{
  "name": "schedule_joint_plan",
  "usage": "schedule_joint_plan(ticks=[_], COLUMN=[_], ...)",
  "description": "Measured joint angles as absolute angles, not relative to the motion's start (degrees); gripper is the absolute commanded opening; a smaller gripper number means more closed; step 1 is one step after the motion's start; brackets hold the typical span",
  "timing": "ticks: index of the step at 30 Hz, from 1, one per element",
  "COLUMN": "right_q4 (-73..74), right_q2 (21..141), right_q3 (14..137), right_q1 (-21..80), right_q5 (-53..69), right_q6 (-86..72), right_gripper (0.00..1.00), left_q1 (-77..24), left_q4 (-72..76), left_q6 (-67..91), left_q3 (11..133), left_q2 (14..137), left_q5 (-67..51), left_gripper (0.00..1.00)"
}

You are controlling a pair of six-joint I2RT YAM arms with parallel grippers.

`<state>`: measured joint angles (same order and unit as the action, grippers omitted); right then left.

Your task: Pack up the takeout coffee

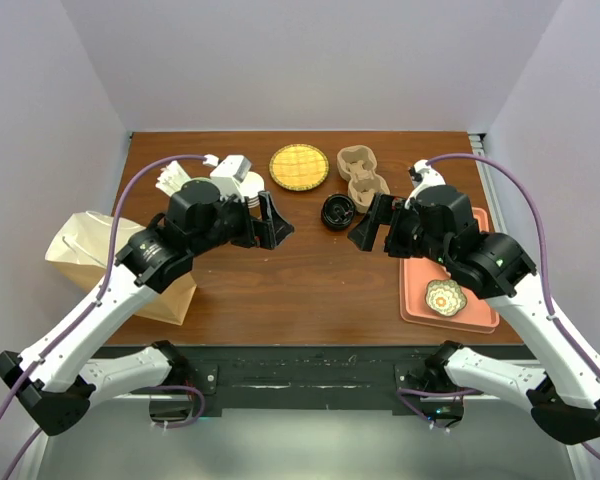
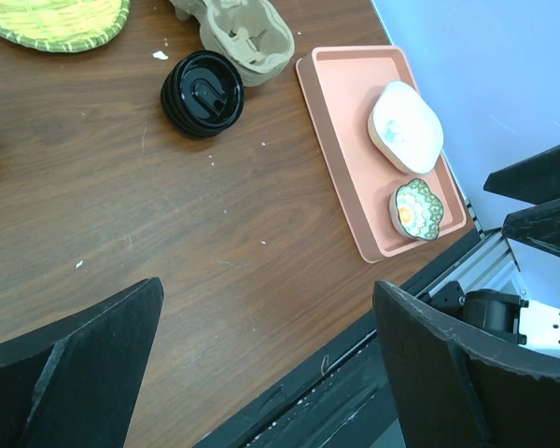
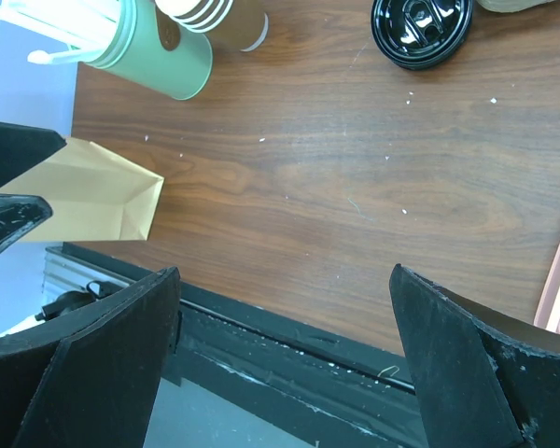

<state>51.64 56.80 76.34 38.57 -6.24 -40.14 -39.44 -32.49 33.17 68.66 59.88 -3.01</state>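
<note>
left fingers (image 2: 75, 373) wide apart | right fingers (image 3: 84, 364) wide apart

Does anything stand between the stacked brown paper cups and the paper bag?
Yes: the green cup of white sticks stands close beside the brown paper cups, on the bag's side. Beyond it, the right wrist view shows only bare table up to the paper bag.

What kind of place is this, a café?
More likely a robotics test bench staged as a café counter: a left arm and right arm bolted to a wooden table, plain white walls around it, with a paper bag and pulp cup carrier as props.
</note>
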Motion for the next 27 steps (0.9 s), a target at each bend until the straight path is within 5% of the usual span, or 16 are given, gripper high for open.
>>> schedule_joint_plan(ticks=[13,19,23,27], right_q4=[51.7,51.1,49.1,47.4], right_q2=[56.6,55.7,54.2,54.2], right_q3=[76.1,76.1,75.9,75.9], right_q1=[38.6,38.6,38.6,38.6], right_q5=[-6.2,-6.0,-4.3,-2.3], right_q6=[-40.5,-39.3,-38.2,-36.6], right_gripper=[0.98,0.90,0.78,0.75], left_q1=[-39.4,-39.0,-37.1,-34.6], left_q4=[-36.0,-40.1,-41.8,-44.2], left_q6=[30.4,25.6,21.0,17.0], left_q3=[69.9,80.9,91.5,99.2], left_q2=[62.2,76.9,89.7,99.8], left_q5=[7.0,16.8,19.3,20.2], left_gripper=[0.94,0.69,0.41,0.37])
